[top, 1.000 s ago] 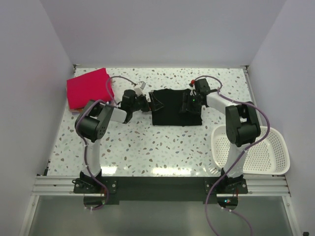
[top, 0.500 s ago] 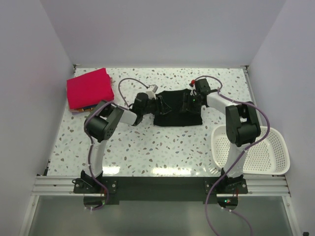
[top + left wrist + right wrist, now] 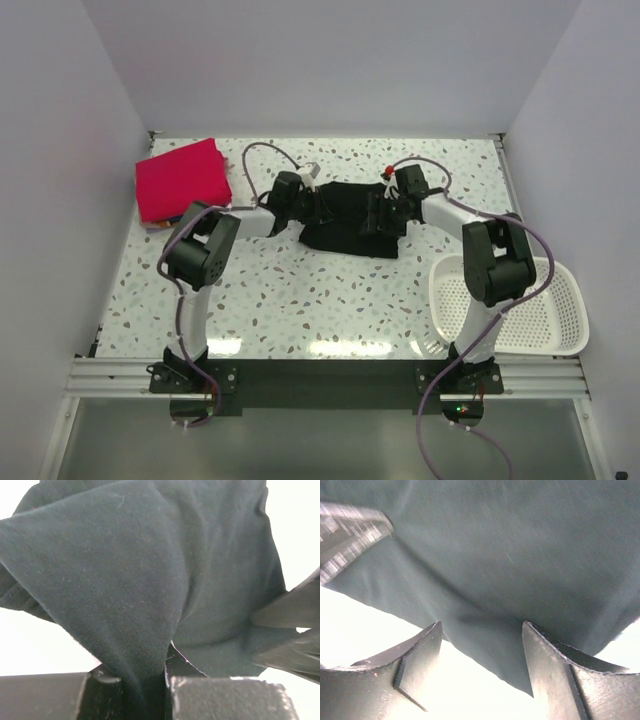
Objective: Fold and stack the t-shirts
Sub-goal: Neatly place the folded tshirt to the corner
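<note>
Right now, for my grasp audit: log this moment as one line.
left claw: shut on black t-shirt | right claw: open at its edge | pinkish-red folded t-shirt: far left | white mesh basket: near right

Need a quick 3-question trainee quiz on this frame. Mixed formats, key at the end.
1. True or false: the left gripper is shut on the black shirt.
2. Where is the red shirt? A) between the grippers B) at the far-left corner of the table C) at the near-right edge
3. Fill in: on the right gripper, the jaws stand ____.
Key: 1 true; 2 B; 3 open.
</note>
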{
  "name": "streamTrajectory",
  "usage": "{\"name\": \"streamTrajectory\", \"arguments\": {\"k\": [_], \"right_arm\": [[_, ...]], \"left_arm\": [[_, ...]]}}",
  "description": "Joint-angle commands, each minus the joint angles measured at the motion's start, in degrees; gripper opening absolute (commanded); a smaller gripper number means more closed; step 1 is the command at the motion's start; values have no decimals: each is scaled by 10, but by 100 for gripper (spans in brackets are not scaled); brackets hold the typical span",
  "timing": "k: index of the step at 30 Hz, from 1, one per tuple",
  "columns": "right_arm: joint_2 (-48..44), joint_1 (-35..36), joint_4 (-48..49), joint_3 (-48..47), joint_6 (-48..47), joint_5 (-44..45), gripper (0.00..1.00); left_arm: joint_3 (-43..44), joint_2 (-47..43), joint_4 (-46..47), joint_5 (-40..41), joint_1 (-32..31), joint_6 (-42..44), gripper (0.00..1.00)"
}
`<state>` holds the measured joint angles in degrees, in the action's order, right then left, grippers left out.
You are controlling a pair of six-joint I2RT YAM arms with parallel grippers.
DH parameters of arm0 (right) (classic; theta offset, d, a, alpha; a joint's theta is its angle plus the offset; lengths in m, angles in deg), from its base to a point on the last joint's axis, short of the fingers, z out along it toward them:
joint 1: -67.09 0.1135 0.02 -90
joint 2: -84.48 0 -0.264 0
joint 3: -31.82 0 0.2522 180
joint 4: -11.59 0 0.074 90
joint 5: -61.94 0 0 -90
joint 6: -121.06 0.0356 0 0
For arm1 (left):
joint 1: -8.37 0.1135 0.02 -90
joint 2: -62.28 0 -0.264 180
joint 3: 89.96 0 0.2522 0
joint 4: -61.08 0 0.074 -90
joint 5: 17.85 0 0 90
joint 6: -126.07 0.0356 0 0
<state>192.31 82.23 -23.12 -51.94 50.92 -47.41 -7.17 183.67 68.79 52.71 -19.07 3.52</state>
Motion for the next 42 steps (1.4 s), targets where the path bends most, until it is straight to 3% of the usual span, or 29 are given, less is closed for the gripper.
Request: {"name": "streamTrajectory", "arguments": {"k": [1,5,13,23,33,42], "right_arm": [[-43,-3,-44,20,-30,-8,70],[-71,-3,-59,28,-43,-19,73],[-112,-3,-76,39,-54,-41,75],[-118,-3,-70,60,-62,-64,75],[-108,-3,-64,58,-61,-77,75],[-101,1,-58,65,-58,-82,75]], "left_arm": [[90,-65,-157,46,33,146,0],[158,-77,-315,45,65,220,0],[236,-111,-451,3,133,299,0],[340,-124,-539,-26,210,343,0],[480,-106,-586,-67,309,308,0],[444,-154,-570,-124,417,277,0]]}}
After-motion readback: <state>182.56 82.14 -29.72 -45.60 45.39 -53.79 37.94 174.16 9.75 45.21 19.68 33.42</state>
